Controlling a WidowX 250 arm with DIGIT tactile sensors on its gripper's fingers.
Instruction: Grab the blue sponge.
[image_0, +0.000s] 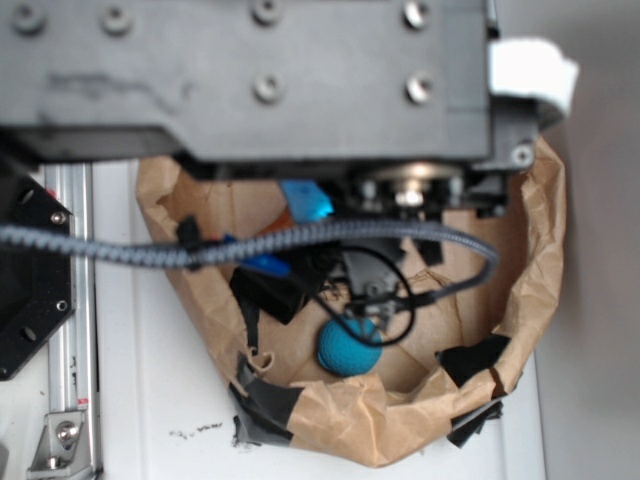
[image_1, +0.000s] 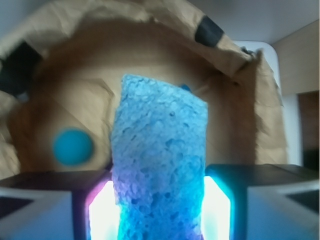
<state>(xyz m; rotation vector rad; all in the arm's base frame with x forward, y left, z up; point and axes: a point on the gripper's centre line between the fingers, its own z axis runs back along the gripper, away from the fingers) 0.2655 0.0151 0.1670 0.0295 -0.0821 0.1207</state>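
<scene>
From close behind the gripper (image_1: 159, 210), the blue sponge (image_1: 159, 165) filled the middle of the view. It stood on end between the two fingers (image_1: 40, 205), which were clamped against its lower sides, one on each side. Glowing light showed at the inner face of each finger where it met the foam. The sponge's upper part rose above the fingers, leaning slightly, its rough, porous surface plain to see.

Behind it lay a crumpled brown paper bag (image_1: 240, 115) with its rim rolled down and patched with black tape. A teal ball (image_1: 73, 146) rested on the bag's floor, off to the left of the sponge and apart from it.

From overhead, the robot's dark arm (image_0: 250, 70) blocked much of the scene. Beneath it, a corner of the blue sponge (image_0: 306, 200) showed inside the paper bag (image_0: 540, 250), above the teal ball (image_0: 349, 348). A braided grey cable (image_0: 150, 250) crossed the bag, which sat on a white table (image_0: 160, 400).
</scene>
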